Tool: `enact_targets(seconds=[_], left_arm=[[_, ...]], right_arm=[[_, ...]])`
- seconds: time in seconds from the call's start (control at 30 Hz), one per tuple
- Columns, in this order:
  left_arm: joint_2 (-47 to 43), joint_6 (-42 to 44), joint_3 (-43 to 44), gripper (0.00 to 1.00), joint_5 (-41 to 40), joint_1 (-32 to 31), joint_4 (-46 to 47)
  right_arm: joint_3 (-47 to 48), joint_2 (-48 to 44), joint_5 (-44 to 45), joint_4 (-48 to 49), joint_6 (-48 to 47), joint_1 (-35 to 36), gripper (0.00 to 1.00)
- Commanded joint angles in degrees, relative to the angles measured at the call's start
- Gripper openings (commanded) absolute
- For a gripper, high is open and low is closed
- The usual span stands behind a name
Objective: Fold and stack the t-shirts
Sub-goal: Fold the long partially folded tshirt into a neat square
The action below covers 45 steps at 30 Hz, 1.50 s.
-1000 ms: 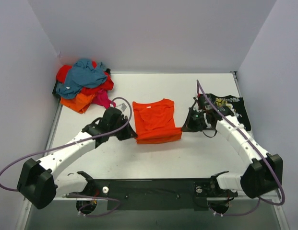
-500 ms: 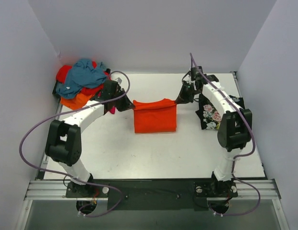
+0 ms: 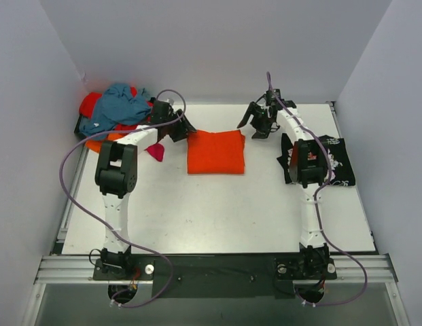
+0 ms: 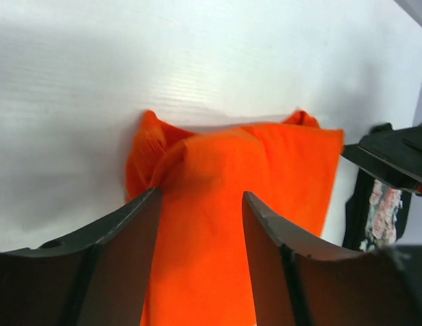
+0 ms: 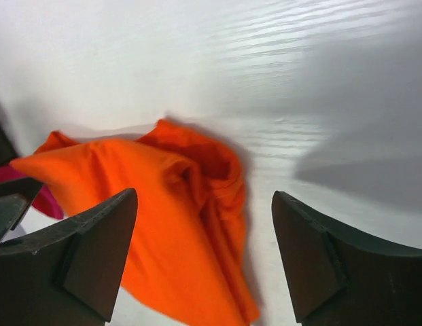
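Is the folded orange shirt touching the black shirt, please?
Apart. The top view shows a strip of bare table between the folded orange shirt and the black shirt.

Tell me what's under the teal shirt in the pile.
Beneath the teal shirt, red cloth and orange cloth poke out at its edges; whatever else lies below is covered.

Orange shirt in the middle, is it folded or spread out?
Folded: the orange shirt lies as a compact rectangle, no sleeves sticking out.

Bright, even light, with a soft shadow across the table [image 5: 363, 163].
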Motion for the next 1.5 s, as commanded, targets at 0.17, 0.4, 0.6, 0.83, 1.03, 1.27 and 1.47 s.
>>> enact_targets(seconds=[0.17, 0.4, 0.6, 0.83, 1.03, 1.27, 1.47], left_arm=[[-3.37, 4.09, -5.37, 0.62, 0.02, 0.48, 7.26], [-5.93, 5.15, -12.68, 0.60, 0.11, 0.57, 10.60], [-2.24, 4.10, -10.58, 0.58, 0.11, 0.66, 10.60], [3.38, 2.34, -6.09, 0.55, 0.72, 0.66, 9.46], [4.19, 0.85, -6.26, 0.28, 2.13, 0.66, 9.72], [-7.14, -5.04, -24.96, 0.14, 3.62, -0.39, 22.10], [-21.82, -7.06, -47.18, 0.14, 0.20, -5.49, 26.33]], right_arm=[[-21.11, -12.68, 4.29, 11.65, -1.74, -0.56, 0.64], [-26.07, -13.32, 2.18, 14.29, -1.83, 0.67, 0.61], [-21.16, -8.58, 1.74, 12.63, -1.48, 2.34, 0.59], [-15.44, -3.64, 4.46, 7.79, 0.28, 3.22, 0.49], [-18.32, -4.95, 6.48, 7.00, 0.99, 2.61, 0.11], [-32.99, -16.28, 6.75, 10.07, -0.69, 4.01, 0.04], [-55.84, -32.01, 6.83, 17.62, 1.33, 6.04, 0.20]])
